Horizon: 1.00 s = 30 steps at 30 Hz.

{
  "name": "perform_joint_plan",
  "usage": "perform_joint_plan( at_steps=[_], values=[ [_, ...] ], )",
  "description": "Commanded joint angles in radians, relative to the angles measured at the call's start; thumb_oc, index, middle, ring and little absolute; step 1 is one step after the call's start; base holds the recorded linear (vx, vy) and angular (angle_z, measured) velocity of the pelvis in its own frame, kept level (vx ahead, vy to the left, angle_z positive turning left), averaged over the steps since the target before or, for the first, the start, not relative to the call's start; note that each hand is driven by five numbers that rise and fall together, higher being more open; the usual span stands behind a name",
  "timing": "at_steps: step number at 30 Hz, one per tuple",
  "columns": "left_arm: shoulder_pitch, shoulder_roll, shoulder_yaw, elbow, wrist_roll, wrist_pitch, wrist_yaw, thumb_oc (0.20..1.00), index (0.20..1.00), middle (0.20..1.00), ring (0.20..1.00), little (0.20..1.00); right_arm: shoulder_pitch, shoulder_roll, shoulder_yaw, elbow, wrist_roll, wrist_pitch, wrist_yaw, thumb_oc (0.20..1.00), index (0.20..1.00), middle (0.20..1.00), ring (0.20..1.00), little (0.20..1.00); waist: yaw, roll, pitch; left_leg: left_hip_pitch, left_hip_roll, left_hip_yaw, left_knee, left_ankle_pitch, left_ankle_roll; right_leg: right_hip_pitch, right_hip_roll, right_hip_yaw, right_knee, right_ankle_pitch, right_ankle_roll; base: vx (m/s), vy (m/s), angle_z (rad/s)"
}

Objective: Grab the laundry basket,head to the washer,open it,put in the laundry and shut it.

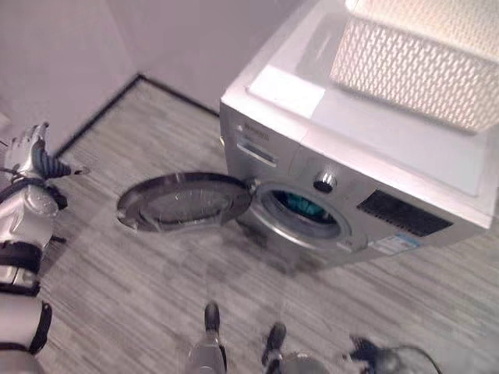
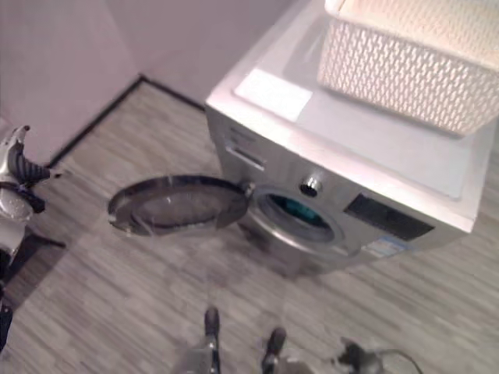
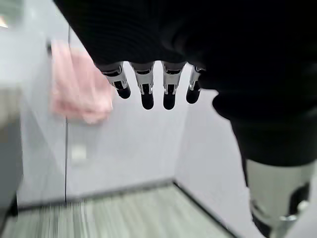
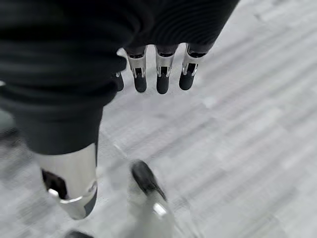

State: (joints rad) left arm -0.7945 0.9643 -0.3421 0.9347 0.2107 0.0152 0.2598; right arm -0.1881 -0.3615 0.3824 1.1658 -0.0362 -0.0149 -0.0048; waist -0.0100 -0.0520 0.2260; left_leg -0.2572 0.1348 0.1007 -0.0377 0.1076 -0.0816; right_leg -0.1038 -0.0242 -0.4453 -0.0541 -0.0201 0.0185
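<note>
A grey striped floor (image 1: 140, 288) is met by pale walls (image 1: 70, 54) along a dark baseboard. A pink cloth (image 3: 79, 89) is seen hanging on the wall past the left hand's fingertips. The washer (image 1: 351, 179) is stood on the floor, its round door (image 1: 183, 202) swung wide open and something teal seen in the drum (image 1: 304, 209). The white woven basket (image 1: 425, 58) is rested on the washer's top, well apart from both hands. The left hand (image 3: 148, 84) is held relaxed, nothing grasped. The right hand (image 4: 158, 72) is likewise kept loose and empty above the floor.
</note>
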Motion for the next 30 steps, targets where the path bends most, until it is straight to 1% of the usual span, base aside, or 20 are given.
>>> perform_joint_plan(
  at_steps=[1,4,5,6,7,8,10,14,16,18,19,20,21,22,23,24,26,27,29,30],
  values=[
    [-0.141,0.012,-0.025,0.103,-0.095,-0.040,0.024,1.000,1.000,1.000,1.000,1.000,0.010,-0.010,0.044,-0.011,0.048,-0.018,-0.043,1.000,1.000,1.000,1.000,1.000,0.010,-0.036,-0.007,-0.099,0.001,-0.006,0.021,0.013,0.009,-0.013,-0.108,0.083,0.005,0.004,0.107,-0.06,0.066,0.02],
    [-0.276,0.011,-0.111,0.209,-0.154,-0.047,0.010,1.000,1.000,1.000,1.000,1.000,-0.036,-0.011,0.075,-0.058,0.071,-0.027,-0.052,1.000,1.000,1.000,1.000,1.000,0.002,-0.063,0.031,-0.155,-0.001,-0.016,0.066,0.007,0.013,-0.063,-0.114,0.093,0.021,0.023,0.110,-0.04,0.036,0.02],
    [-0.362,0.008,-0.155,0.259,-0.193,-0.048,0.003,1.000,1.000,1.000,1.000,1.000,-0.055,-0.013,0.109,-0.101,0.078,-0.031,-0.054,1.000,1.000,1.000,1.000,1.000,-0.009,-0.079,0.051,-0.190,0.004,-0.023,0.086,0.005,0.014,-0.092,-0.118,0.089,0.030,0.034,0.114,-0.01,0.016,0.03],
    [-0.369,0.008,-0.161,0.263,-0.194,-0.050,0.002,1.000,1.000,1.000,1.000,1.000,-0.056,-0.011,0.107,-0.101,0.078,-0.031,-0.054,1.000,1.000,1.000,1.000,1.000,-0.008,-0.081,0.051,-0.192,0.003,-0.024,0.088,0.004,0.014,-0.094,-0.118,0.089,0.030,0.034,0.114,-0.01,0.007,0.06],
    [-0.458,0.005,-0.211,0.308,-0.218,-0.053,0.001,1.000,1.000,1.000,1.000,1.000,-0.067,-0.010,0.138,-0.142,0.087,-0.039,-0.053,1.000,1.000,1.000,1.000,1.000,-0.018,-0.105,0.072,-0.228,0.006,-0.036,0.104,0.003,0.013,-0.122,-0.117,0.087,0.036,0.045,0.117,-0.01,-0.008,0.10],
    [-0.459,0.005,-0.212,0.308,-0.218,-0.053,0.001,1.000,1.000,1.000,1.000,1.000,-0.067,-0.010,0.138,-0.142,0.087,-0.039,-0.053,1.000,1.000,1.000,1.000,1.000,-0.018,-0.105,0.072,-0.229,0.006,-0.036,0.104,0.003,0.013,-0.123,-0.117,0.087,0.036,0.045,0.117,-0.01,-0.009,0.12],
    [-0.536,0.018,-0.264,0.342,-0.200,-0.055,0.031,1.000,1.000,1.000,1.000,1.000,-0.077,-0.014,0.173,-0.222,0.098,-0.058,-0.059,1.000,1.000,1.000,1.000,1.000,-0.035,-0.139,0.093,-0.274,0.012,-0.045,0.127,0.000,0.011,-0.159,-0.114,0.091,0.039,0.059,0.123,0.00,-0.012,0.12],
    [-0.580,0.046,-0.332,0.370,-0.178,-0.064,0.019,1.000,1.000,1.000,1.000,1.000,-0.091,-0.023,0.199,-0.293,0.108,-0.076,-0.063,1.000,1.000,1.000,1.000,1.000,-0.050,-0.169,0.102,-0.317,0.021,-0.051,0.153,-0.010,0.011,-0.191,-0.109,0.099,0.039,0.068,0.126,0.00,-0.001,0.01],
    [-0.569,0.046,-0.335,0.378,-0.179,-0.066,0.004,1.000,1.000,1.000,1.000,1.000,-0.094,-0.023,0.200,-0.305,0.109,-0.076,-0.062,1.000,1.000,1.000,1.000,1.000,-0.053,-0.172,0.102,-0.321,0.022,-0.051,0.155,-0.013,0.012,-0.194,-0.109,0.099,0.039,0.069,0.126,0.00,0.000,0.00],
    [-0.523,0.035,-0.316,0.381,-0.222,-0.072,-0.060,1.000,1.000,1.000,1.000,1.000,-0.096,-0.034,0.202,-0.331,0.110,-0.070,-0.056,1.000,1.000,1.000,1.000,1.000,-0.054,-0.170,0.098,-0.324,0.019,-0.049,0.160,-0.018,0.015,-0.199,-0.110,0.101,0.042,0.068,0.125,0.03,0.026,-0.04],
    [-0.498,0.026,-0.311,0.377,-0.246,-0.074,-0.106,1.000,1.000,1.000,1.000,1.000,-0.096,-0.037,0.200,-0.340,0.109,-0.067,-0.051,1.000,1.000,1.000,1.000,1.000,-0.055,-0.166,0.097,-0.321,0.018,-0.048,0.161,-0.020,0.016,-0.199,-0.111,0.102,0.042,0.066,0.124,0.03,0.034,-0.06],
    [-0.446,0.003,-0.323,0.361,-0.254,-0.074,-0.199,1.000,1.000,1.000,1.000,1.000,-0.094,-0.050,0.205,-0.361,0.102,-0.061,-0.034,1.000,1.000,1.000,1.000,1.000,-0.060,-0.161,0.089,-0.316,0.015,-0.043,0.162,-0.024,0.017,-0.196,-0.110,0.104,0.043,0.065,0.123,0.00,0.000,0.00],
    [-0.444,0.003,-0.321,0.360,-0.254,-0.074,-0.199,1.000,1.000,1.000,1.000,1.000,-0.093,-0.051,0.206,-0.362,0.102,-0.060,-0.034,1.000,1.000,1.000,1.000,1.000,-0.060,-0.161,0.088,-0.316,0.015,-0.043,0.161,-0.024,0.017,-0.196,-0.111,0.104,0.043,0.065,0.123,0.00,0.000,0.00],
    [-0.407,-0.010,-0.326,0.339,-0.256,-0.075,-0.259,1.000,1.000,1.000,1.000,1.000,-0.093,-0.062,0.203,-0.373,0.096,-0.056,-0.025,1.000,1.000,1.000,1.000,1.000,-0.062,-0.157,0.086,-0.312,0.014,-0.039,0.161,-0.026,0.017,-0.194,-0.112,0.105,0.045,0.065,0.123,0.00,0.014,-0.09],
    [-0.326,-0.029,-0.315,0.262,-0.280,-0.075,-0.327,1.000,1.000,1.000,1.000,1.000,-0.077,-0.084,0.193,-0.409,0.087,-0.046,-0.008,1.000,1.000,1.000,1.000,1.000,-0.060,-0.145,0.084,-0.303,0.012,-0.034,0.159,-0.029,0.018,-0.189,-0.114,0.104,0.049,0.063,0.123,0.00,0.017,-0.09],
    [-0.285,-0.047,-0.316,0.218,-0.297,-0.079,-0.360,1.000,1.000,1.000,1.000,1.000,-0.068,-0.094,0.187,-0.424,0.081,-0.042,0.000,1.000,1.000,1.000,1.000,1.000,-0.059,-0.140,0.084,-0.298,0.012,-0.031,0.160,-0.031,0.018,-0.186,-0.115,0.104,0.052,0.061,0.122,-0.01,0.003,-0.06],
    [-0.194,-0.070,-0.314,0.097,-0.330,-0.085,-0.386,1.000,1.000,1.000,1.000,1.000,-0.044,-0.119,0.176,-0.455,0.070,-0.036,0.013,1.000,1.000,1.000,1.000,1.000,-0.057,-0.128,0.085,-0.280,0.013,-0.023,0.165,-0.037,0.018,-0.176,-0.115,0.108,0.059,0.057,0.120,0.00,0.000,0.00],
    [-0.193,-0.070,-0.314,0.096,-0.330,-0.085,-0.386,1.000,1.000,1.000,1.000,1.000,-0.044,-0.120,0.176,-0.455,0.070,-0.036,0.013,1.000,1.000,1.000,1.000,1.000,-0.057,-0.128,0.085,-0.280,0.013,-0.023,0.165,-0.037,0.018,-0.176,-0.115,0.108,0.059,0.057,0.120,0.00,0.000,0.00],
    [-0.004,-0.067,-0.324,-0.181,-0.470,-0.109,-0.423,1.000,1.000,1.000,1.000,1.000,-0.008,-0.173,0.142,-0.498,0.048,-0.031,0.032,1.000,1.000,1.000,1.000,1.000,-0.050,-0.103,0.090,-0.228,0.016,0.002,0.178,-0.054,0.021,-0.152,-0.115,0.125,0.073,0.048,0.115,-0.02,0.034,-0.24],
    [0.038,-0.068,-0.325,-0.234,-0.496,-0.111,-0.423,1.000,1.000,1.000,1.000,1.000,-0.008,-0.180,0.139,-0.498,0.040,-0.029,0.038,1.000,1.000,1.000,1.000,1.000,-0.047,-0.097,0.091,-0.211,0.019,0.011,0.180,-0.056,0.021,-0.143,-0.114,0.130,0.077,0.045,0.114,-0.02,0.019,-0.44]
  ],
)
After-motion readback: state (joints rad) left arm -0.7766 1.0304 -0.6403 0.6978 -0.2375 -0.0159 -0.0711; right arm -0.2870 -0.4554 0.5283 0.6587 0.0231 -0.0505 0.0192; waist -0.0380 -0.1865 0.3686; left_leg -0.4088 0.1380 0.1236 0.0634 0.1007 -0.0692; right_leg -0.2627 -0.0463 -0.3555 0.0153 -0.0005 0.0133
